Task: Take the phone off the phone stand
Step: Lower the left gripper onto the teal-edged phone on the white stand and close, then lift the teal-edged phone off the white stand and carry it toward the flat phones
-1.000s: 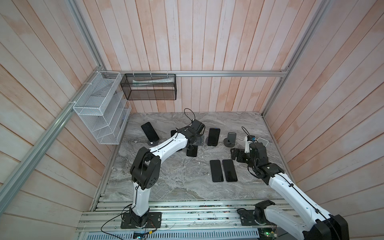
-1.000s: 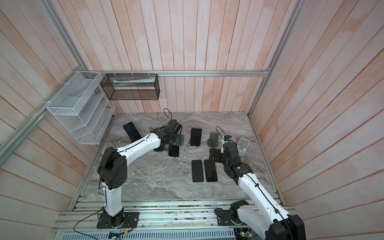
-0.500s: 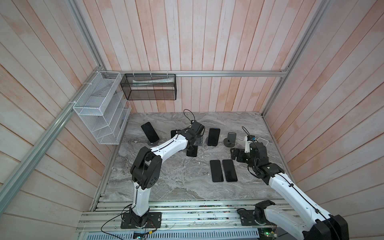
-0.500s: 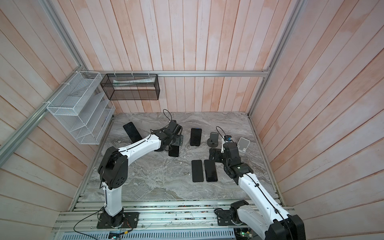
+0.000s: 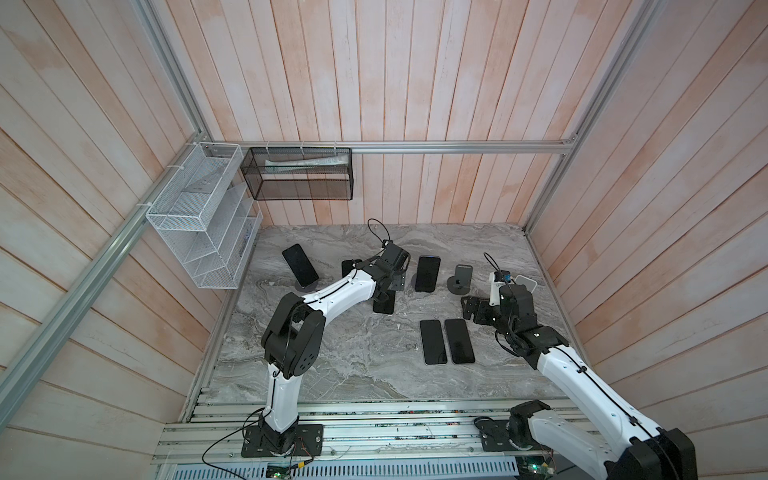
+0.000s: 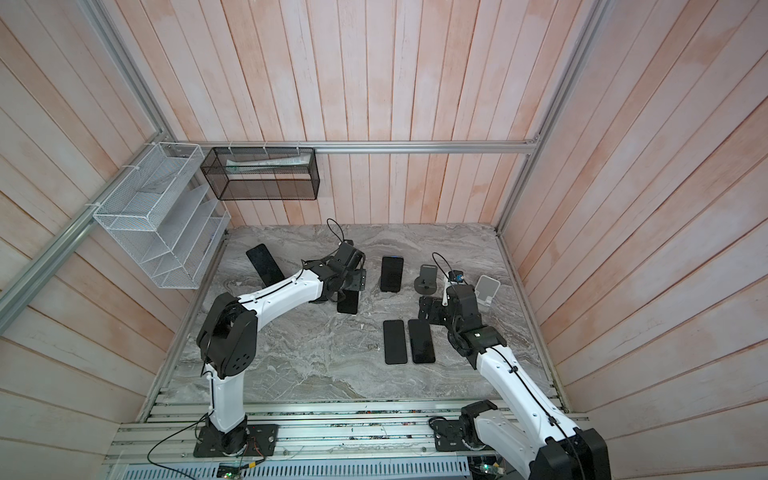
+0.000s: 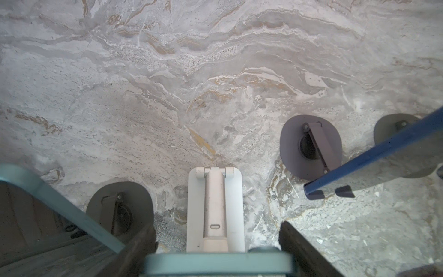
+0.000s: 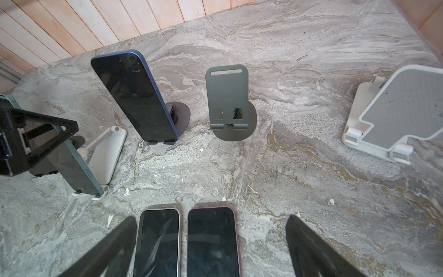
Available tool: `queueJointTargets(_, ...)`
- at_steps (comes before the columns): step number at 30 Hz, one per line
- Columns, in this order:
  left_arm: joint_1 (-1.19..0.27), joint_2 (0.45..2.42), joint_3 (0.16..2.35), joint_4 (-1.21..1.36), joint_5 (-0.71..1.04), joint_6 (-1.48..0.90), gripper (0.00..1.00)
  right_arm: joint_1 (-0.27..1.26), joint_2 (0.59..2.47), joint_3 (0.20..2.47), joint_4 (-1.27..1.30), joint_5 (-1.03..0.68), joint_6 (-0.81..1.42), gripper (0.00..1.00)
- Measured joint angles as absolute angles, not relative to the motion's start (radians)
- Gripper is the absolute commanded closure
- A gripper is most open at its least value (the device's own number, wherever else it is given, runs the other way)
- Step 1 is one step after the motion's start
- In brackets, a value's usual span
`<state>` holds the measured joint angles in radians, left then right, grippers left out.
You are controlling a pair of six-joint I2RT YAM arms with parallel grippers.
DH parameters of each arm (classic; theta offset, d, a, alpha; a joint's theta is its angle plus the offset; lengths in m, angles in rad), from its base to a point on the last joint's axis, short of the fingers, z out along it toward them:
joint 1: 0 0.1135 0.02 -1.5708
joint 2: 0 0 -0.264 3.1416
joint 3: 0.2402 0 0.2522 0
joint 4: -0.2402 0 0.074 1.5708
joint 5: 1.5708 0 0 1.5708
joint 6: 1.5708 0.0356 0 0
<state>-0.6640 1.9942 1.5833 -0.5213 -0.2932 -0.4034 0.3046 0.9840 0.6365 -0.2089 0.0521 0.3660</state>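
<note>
Phone: teal-framed, dark-screened phone leans on its stand, top edge up between the fingers of the left gripper.
Grip: the gripper comes from above, one dark finger close along each long side. Whether they already press the frame, I cannot tell.
Why the top: the bottom edge sits behind the stand's lip and the back rests on its arm, so the upper sides are probably the only free hold.
Stand: white folding stand directly below; lifting likely must follow the lean to clear the lip.
Neighbour: blue-framed phone on a dark round-based stand just beside, leaving little sideways room.
Right gripper: jaws spread wide and empty over two dark phones lying flat on the grey marble table. It is well apart from the stand, seemingly out of the way.
</note>
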Motion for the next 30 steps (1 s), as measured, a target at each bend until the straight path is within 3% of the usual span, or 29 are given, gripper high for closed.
queueJointTargets(6, -0.664, 1.996, 1.577, -0.511, -0.293, -0.403, 0.30, 0.299, 0.987, 0.636, -0.208, 0.051, 0.366, 0.03)
queueJointTargets(30, -0.743, 1.820, 1.554, -0.577, -0.341, -0.376, 0.36, 0.263, 0.998, 0.636, -0.182, 0.016, 0.366, 0.05)
